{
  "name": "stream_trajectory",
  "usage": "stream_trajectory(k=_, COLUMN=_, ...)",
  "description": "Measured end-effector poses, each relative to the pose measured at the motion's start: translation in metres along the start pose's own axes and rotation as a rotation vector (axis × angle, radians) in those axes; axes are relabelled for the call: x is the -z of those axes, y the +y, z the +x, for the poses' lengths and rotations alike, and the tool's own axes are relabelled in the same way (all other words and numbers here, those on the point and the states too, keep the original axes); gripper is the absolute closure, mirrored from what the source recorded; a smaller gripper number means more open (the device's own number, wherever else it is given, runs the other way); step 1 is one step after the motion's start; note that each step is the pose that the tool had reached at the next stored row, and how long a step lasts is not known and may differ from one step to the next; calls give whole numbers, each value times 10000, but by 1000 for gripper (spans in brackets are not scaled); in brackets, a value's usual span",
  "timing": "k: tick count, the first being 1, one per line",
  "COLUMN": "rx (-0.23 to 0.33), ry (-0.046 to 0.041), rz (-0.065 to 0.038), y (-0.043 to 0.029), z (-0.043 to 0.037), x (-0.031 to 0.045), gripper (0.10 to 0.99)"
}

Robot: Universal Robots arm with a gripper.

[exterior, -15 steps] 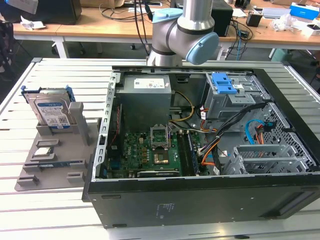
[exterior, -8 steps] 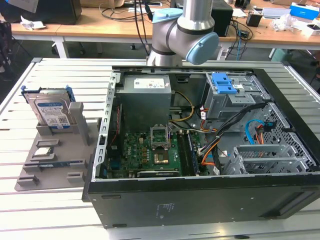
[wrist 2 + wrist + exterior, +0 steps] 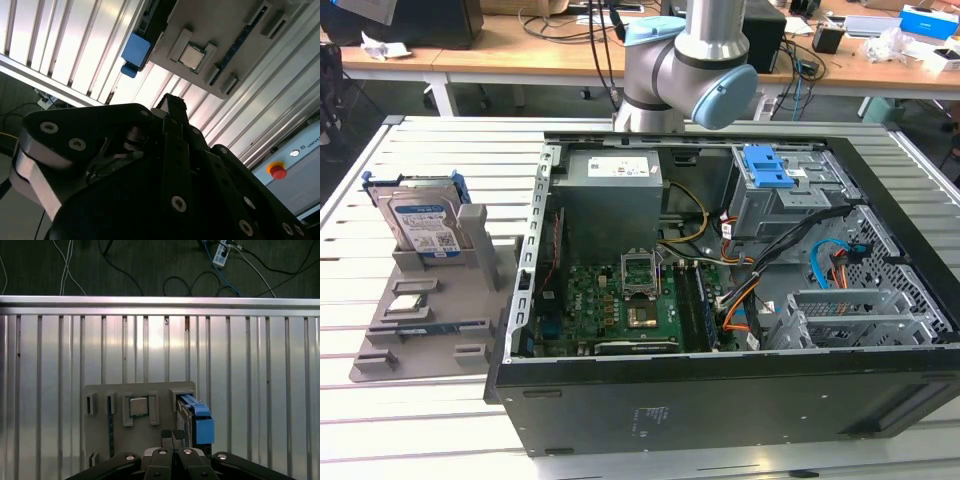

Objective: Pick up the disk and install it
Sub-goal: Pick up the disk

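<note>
The disk [image 3: 420,225] stands on edge in a slot of the grey holder plate [image 3: 440,330] at the exterior view's left, its white-and-blue label facing out and blue rails around it. In the first wrist view the disk [image 3: 197,421] shows edge-on with its blue rail, and my gripper [image 3: 172,436] hangs well above the plate, close beside the disk's line, fingers together and holding nothing. In the second wrist view the blue rail end of the disk [image 3: 136,50] lies beyond my gripper [image 3: 172,102].
An open computer case [image 3: 720,400] lies at the exterior view's middle and right, with a drive cage and blue latch [image 3: 770,168] at its far side. A small silver chip [image 3: 138,406] sits on the holder plate. The arm [image 3: 685,60] rises behind the case. The slatted table [image 3: 440,150] surrounds everything.
</note>
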State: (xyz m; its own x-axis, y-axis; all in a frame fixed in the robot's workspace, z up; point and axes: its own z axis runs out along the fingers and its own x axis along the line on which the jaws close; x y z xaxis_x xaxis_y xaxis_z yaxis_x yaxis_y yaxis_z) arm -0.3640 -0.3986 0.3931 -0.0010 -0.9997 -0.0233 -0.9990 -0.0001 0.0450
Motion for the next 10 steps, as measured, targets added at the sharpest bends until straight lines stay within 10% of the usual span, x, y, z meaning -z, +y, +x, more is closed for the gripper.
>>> stream_trajectory(k=2, rx=9, ry=1, rz=0, y=0, z=0, x=0, gripper=918)
stream_trajectory(k=3, rx=34, ry=2, rz=-1, y=0, z=-1, x=0, gripper=604)
stream_trajectory(k=6, rx=35, ry=2, rz=-1, y=-55, z=-239, x=-17, gripper=604)
stream_trajectory(k=10, rx=34, ry=2, rz=-2, y=-76, z=-245, x=-53, gripper=604)
